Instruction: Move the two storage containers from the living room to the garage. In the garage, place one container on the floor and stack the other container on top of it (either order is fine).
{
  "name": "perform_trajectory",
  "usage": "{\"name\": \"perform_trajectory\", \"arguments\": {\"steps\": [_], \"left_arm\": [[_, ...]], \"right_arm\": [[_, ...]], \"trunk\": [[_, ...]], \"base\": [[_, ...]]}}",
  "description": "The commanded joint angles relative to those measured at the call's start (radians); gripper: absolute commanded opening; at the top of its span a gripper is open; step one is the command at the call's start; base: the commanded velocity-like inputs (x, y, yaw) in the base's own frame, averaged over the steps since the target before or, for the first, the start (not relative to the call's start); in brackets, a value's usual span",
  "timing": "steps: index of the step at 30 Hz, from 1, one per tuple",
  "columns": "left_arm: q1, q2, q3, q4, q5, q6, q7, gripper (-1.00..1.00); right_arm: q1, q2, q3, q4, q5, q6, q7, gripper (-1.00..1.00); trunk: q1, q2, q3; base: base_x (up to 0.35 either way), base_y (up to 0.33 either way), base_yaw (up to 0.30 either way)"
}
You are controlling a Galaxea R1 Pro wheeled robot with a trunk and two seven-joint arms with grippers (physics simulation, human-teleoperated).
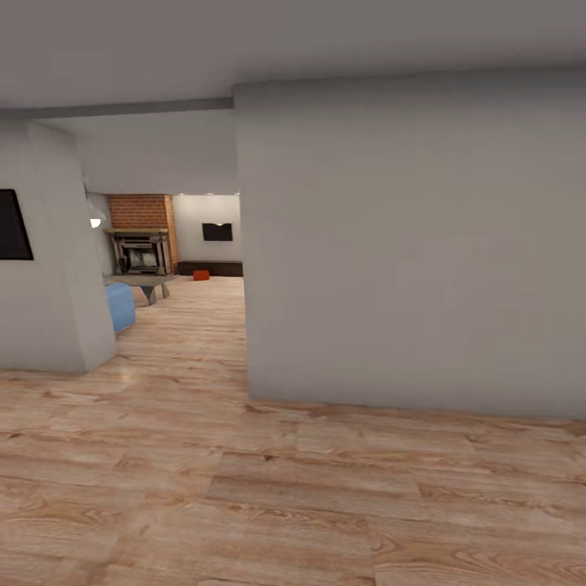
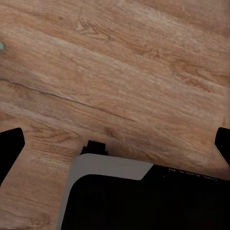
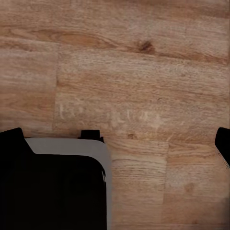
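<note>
Far down the passage, one small orange-red storage container sits on the light wood plank floor of the living room, just in front of a long low dark bench. In the left wrist view, my left gripper hangs open over bare planks, its black fingertips far apart at the picture's edges, nothing between them. My right gripper is likewise open above the wood floor, its dark fingertips spread wide. Both wrist views also catch the grey and black robot base.
A big grey wall fills the right side and ends at a corner beside the passage. At the left stands a grey pillar with a black screen. Beyond it are a blue seat, a grey table and a brick fireplace.
</note>
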Motion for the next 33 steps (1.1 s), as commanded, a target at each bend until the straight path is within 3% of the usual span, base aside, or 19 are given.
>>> {"name": "perform_trajectory", "arguments": {"steps": [1, 9, 33], "left_arm": [[-0.001, 0.0, -0.003, 0.001, 0.007, -0.003, -0.001, 1.0], [-0.001, 0.0, -0.003, 0.001, 0.007, -0.002, -0.001, 1.0], [-0.001, 0.0, -0.003, 0.001, 0.007, -0.003, -0.001, 1.0]], "right_arm": [[-0.001, 0.0, 0.009, 0.003, -0.009, -0.006, 0.0, 1.0], [-0.001, 0.001, 0.009, 0.003, -0.01, -0.006, -0.002, 1.0], [-0.001, 0.0, 0.008, 0.003, -0.01, -0.006, -0.002, 1.0]], "trunk": [[0.001, -0.001, -0.002], [0.001, -0.001, -0.002], [0.001, -0.001, -0.002]], "base": [[0.323, 0.0, 0.009], [0.323, 0.0, 0.061], [0.323, 0.0, 0.249]]}}
